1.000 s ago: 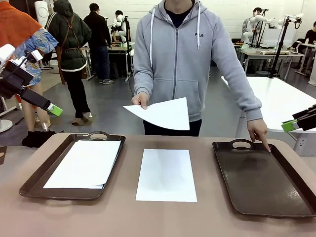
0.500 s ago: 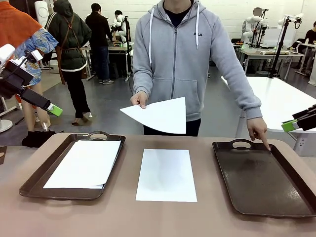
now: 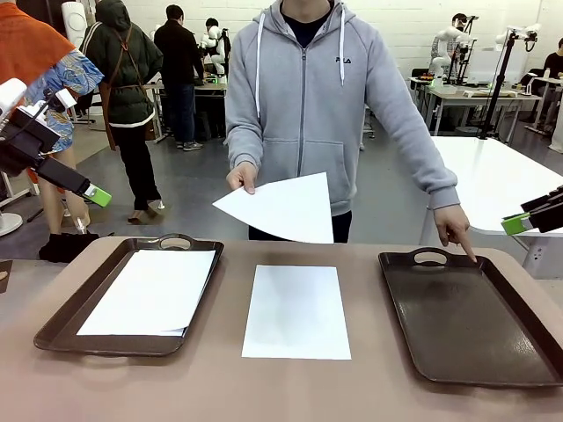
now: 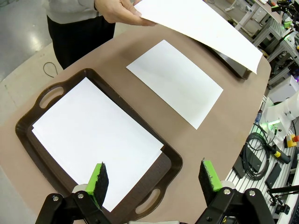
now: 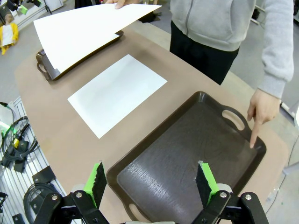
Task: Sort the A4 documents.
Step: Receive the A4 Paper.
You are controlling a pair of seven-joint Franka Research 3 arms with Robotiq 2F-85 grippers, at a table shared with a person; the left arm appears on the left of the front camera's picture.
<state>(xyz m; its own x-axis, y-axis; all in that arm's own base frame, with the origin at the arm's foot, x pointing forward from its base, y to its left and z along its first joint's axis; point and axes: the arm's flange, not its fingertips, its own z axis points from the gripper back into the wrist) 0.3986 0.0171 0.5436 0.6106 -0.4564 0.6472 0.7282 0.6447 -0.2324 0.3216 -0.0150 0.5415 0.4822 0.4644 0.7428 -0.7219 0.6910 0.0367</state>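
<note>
sheets (image 3: 149, 290) in l tray (image 3: 62, 321); middle sheet (image 3: 296, 309) on table (image 3: 220, 387); held sheet (image 3: 286, 209) in person's hand (image 3: 240, 178); l gripper (image 4: 154, 175), r gripper (image 5: 150, 179): spread, empty

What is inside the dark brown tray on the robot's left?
Blank white A4 sheets lie flat in the left tray. A second edge shows under the top sheet, so there are at least two; any more are covered.

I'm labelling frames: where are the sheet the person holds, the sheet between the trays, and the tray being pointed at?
Held sheet (image 3: 290, 209): front view, its middle.
Sheet between the trays (image 3: 296, 311): front view, its middle.
Pointed-at tray (image 3: 471, 321): front view, bare floor.
</note>
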